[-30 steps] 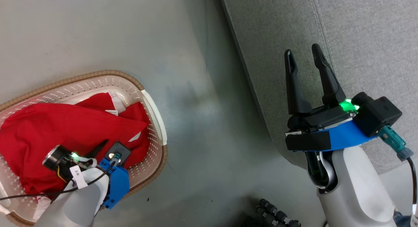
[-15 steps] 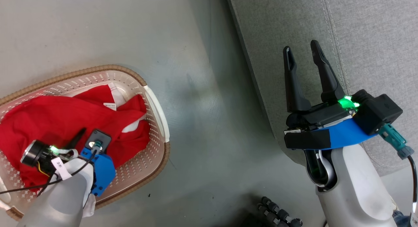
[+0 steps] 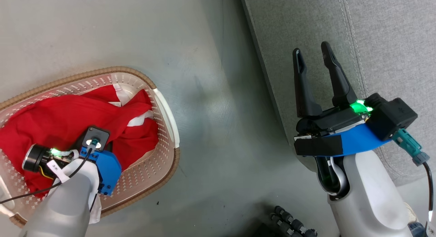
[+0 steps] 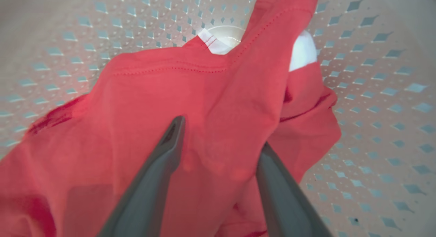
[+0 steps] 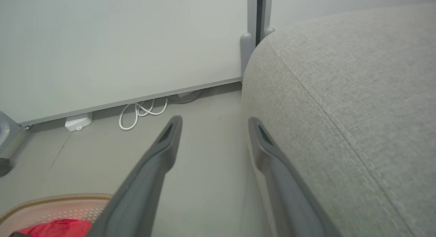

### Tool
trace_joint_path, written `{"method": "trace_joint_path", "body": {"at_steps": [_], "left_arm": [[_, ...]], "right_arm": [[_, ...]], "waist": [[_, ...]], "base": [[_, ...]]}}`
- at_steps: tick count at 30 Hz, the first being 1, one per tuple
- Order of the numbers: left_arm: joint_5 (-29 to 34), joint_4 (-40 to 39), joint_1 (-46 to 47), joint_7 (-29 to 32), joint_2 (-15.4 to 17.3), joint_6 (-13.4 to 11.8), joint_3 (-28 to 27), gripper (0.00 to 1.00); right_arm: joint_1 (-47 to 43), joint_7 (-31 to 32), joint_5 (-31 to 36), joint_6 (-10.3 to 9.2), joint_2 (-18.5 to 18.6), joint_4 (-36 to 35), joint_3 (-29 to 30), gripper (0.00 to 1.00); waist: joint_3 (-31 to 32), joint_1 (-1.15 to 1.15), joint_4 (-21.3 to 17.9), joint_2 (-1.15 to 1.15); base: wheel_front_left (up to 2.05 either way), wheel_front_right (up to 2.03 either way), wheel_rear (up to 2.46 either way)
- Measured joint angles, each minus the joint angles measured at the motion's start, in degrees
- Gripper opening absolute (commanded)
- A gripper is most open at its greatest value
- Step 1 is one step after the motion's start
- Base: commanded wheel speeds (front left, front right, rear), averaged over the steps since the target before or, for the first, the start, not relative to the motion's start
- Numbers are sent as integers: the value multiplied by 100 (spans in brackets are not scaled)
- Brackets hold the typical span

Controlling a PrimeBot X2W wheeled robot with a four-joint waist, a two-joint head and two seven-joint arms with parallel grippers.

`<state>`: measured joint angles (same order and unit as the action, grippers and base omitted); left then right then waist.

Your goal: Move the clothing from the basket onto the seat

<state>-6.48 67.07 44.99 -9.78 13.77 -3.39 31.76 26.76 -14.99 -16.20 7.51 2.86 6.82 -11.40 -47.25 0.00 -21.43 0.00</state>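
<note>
Red cotton crowds the eight o'clock corner of the head view, where the clothing (image 3: pixel 68 117) lies heaped in the basket (image 3: pixel 85 73). The basket stands on the grey floor (image 3: pixel 204 93), well apart from the seat (image 3: pixel 374 42) at two o'clock.

The left gripper (image 4: pixel 221 133) reaches down into the pile, its two fingers spread wide with a fold of red fabric bulging between them. Nothing is pinched yet, and the pose reads as the set-up for a grab.

The right gripper (image 3: pixel 310 48), at two o'clock, hovers over the seat's edge with fingers parted and empty, pointing toward twelve. It is probably parked by the drop spot, clear of the other arm's work.

White trim shows on the pile's two o'clock side, near the basket's white handle (image 3: pixel 167 110). A small white label (image 3: pixel 114 103) on the cloth and a white tag (image 3: pixel 54 167) on the left wrist both carry print. The tag seems to begin with a 3; the rest is too small to read.
</note>
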Motion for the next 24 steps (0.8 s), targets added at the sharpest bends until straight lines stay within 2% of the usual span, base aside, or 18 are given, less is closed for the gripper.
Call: {"method": "trace_joint_path", "body": {"at_steps": [1, 2, 8, 16, 24], "left_arm": [[-27, 23, 9, -19, -3, 0, -15, 64], [-62, 46, 19, -24, -4, 1, -27, 0], [-356, 112, 29, -162, -104, 100, -209, 0], [-472, 287, -121, -269, -243, 180, -187, 0], [-612, 392, -443, -390, -577, 252, -156, 0]], "right_arm": [[0, 0, 0, 0, 0, 2, -13, 100], [0, 0, 1, 0, 0, 3, -26, 100], [-4, 0, 24, 0, 0, 49, -59, 100], [-43, -10, 157, 0, 0, 159, -47, 100], [-263, -13, 417, 0, -3, 392, 89, 100]], "waist": [[10, 0, 5, 0], [20, 0, 7, 0], [147, 0, 41, 0], [544, 0, 173, 0], [1187, -1, 396, 0]], "base": [[0, 0, 0], [0, 0, 0], [0, 0, 0], [0, 0, 0], [0, 0, 0]]}}
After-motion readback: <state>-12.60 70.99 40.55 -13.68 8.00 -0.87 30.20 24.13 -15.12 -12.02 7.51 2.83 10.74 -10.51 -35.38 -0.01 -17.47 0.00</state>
